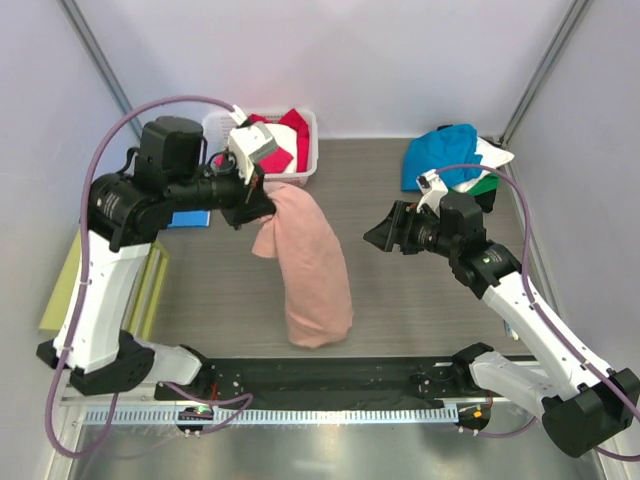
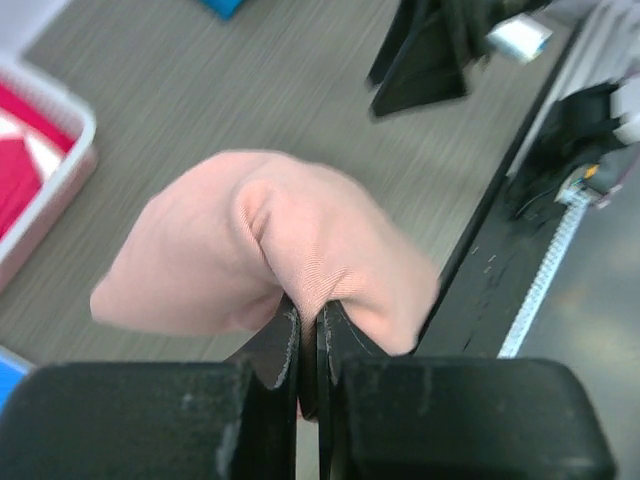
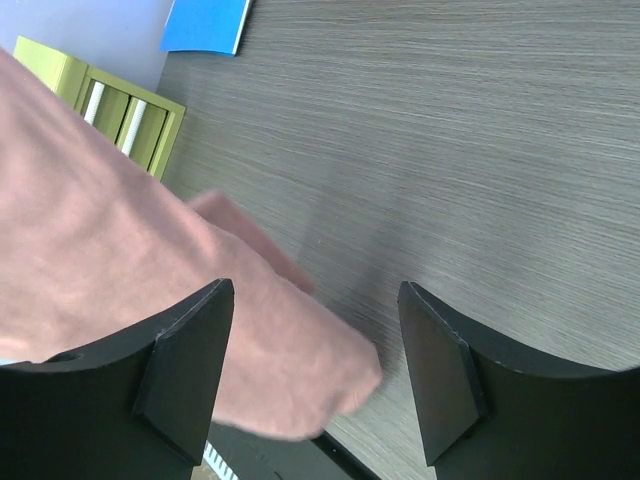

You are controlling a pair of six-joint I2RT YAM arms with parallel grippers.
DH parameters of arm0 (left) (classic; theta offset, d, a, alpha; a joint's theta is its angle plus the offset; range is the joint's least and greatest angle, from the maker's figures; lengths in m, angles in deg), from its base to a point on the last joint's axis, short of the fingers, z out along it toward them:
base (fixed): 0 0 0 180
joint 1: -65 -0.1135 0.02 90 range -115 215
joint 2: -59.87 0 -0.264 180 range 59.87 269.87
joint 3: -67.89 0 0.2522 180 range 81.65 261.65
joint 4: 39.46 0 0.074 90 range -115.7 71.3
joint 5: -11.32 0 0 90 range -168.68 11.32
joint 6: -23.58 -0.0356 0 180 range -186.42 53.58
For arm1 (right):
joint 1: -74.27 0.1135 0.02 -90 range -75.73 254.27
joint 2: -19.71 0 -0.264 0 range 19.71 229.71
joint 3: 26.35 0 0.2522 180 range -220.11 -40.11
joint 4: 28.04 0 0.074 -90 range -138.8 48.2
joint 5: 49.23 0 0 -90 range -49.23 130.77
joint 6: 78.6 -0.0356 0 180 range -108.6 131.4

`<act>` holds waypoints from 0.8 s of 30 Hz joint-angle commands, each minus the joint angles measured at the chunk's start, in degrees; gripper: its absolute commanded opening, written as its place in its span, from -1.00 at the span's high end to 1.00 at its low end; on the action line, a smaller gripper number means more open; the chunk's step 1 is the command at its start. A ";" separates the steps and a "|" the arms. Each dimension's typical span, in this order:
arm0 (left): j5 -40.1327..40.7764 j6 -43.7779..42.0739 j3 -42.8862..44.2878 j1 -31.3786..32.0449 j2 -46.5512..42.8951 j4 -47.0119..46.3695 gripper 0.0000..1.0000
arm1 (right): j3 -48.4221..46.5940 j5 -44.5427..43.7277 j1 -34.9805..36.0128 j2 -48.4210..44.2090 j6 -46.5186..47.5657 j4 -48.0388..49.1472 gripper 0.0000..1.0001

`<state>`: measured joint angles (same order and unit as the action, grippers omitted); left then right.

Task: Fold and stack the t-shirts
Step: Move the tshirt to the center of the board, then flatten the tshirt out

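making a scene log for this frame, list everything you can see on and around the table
pink t-shirt: 1, dusty pink, hanging from the left gripper, lower end hanging free above the table
basket: 1, white, back of the table, left of centre
cloth in basket: count unclear, magenta and white, inside the basket
t-shirt pile: several, teal-blue on top with white and green showing, back right
folder: 1, blue, flat at the left, partly under the left arm
box: 1, yellow-green, left edge
table: 1, grey wood grain
left gripper: 1, black, shut on the pink t-shirt
right gripper: 1, black, open and empty, right of the pink t-shirt
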<state>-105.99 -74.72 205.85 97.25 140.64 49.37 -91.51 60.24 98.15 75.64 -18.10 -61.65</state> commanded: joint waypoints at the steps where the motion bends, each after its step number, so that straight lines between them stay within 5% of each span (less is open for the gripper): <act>1: 17.67 -2.60 -15.43 -0.26 -8.34 -4.22 0.99 | -0.55 0.57 0.20 -2.04 -0.65 0.52 -0.46; 5: 25.98 -2.08 -42.57 -0.61 -9.67 -8.45 1.00 | -0.28 1.36 0.20 -2.75 -0.74 0.43 -0.48; 7: 25.38 0.28 -48.67 -0.87 -7.75 -9.05 0.99 | -0.19 2.06 0.20 -3.01 -0.56 0.26 -0.48; 11: 24.94 3.10 -48.80 -1.75 -3.18 -9.32 1.00 | 0.51 6.72 0.55 -3.36 0.23 -0.44 -0.59; 17: 19.76 4.87 -41.33 -13.07 5.78 -9.68 0.99 | 6.47 7.71 6.87 -6.00 -2.40 -2.29 -0.64; 24: 15.71 5.04 -39.74 -19.42 10.63 -10.99 1.00 | 12.99 -9.86 35.31 1.72 -9.35 -3.52 -0.68</act>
<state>-86.71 -70.74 165.39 78.58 150.50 39.97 -79.27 60.74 122.49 71.79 -22.82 -64.34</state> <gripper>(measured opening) 0.029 0.847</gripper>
